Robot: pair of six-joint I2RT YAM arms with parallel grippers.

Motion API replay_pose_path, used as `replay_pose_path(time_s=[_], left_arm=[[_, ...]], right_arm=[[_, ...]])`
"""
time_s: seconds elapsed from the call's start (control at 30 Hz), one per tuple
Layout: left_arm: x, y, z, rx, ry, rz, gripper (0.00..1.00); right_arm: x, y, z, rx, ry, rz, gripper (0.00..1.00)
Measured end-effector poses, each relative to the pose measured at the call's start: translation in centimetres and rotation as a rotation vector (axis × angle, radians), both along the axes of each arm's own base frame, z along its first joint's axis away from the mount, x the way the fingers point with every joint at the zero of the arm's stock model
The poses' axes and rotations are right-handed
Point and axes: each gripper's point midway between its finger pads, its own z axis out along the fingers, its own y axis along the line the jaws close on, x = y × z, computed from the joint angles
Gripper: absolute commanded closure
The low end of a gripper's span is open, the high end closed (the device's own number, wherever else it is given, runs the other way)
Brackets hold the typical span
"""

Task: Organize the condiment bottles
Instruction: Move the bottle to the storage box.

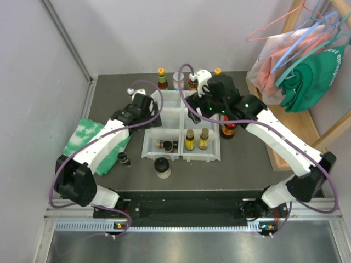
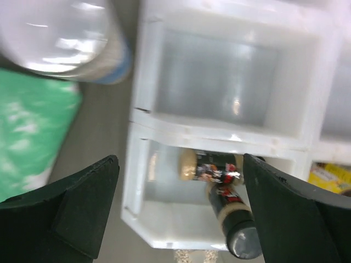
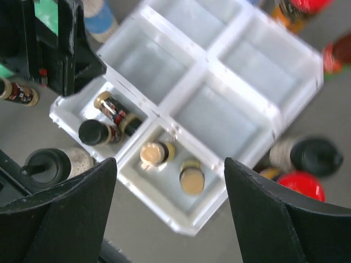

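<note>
The white tray holds two small dark spice jars lying in its near left compartment and two yellow-labelled bottles standing in its near right one. My left gripper is open and empty above the spice jars. My right gripper is open and empty, high over the yellow-capped bottles. A black-capped jar stands in front of the tray and a tiny dark jar left of its near left corner. A red-lidded bottle stands at its right. Several bottles line the back.
The green-white cloth lies left of the tray, under my left arm. A pale-lidded jar stands beside the tray's left wall. A wooden rack with hangers and cloths stands at the right edge. The tray's middle and far compartments hold nothing.
</note>
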Motion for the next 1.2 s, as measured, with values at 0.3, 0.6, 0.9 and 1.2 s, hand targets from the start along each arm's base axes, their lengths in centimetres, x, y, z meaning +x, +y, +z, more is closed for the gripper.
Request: replay_pose_path(time_s=[0.3,0.6,0.9,1.2], left_arm=[[0.6,11.0,2.4,0.003,0.017,0.356,0.01],[-0.3,18.0,4.0,-0.087,-0.004,0.587,0.01],[-0.8,20.0,5.1,-0.175,-0.036,0.687,0.01],[-1.2,19.7,4.7,-0.229,-0.027,0.713,0.01]], right_arm=[[2.7,7.0,-1.9,-0.083,-0.001,0.357,0.24],[3.1,11.3,-8.2,-0.226,0.102,0.575,0.33],[-1.7,14.5,-12.1,-0.304,0.159,0.739,0.34],[-2.5,17.3,-15.4,-0.311,0.168,0.783,0.34]])
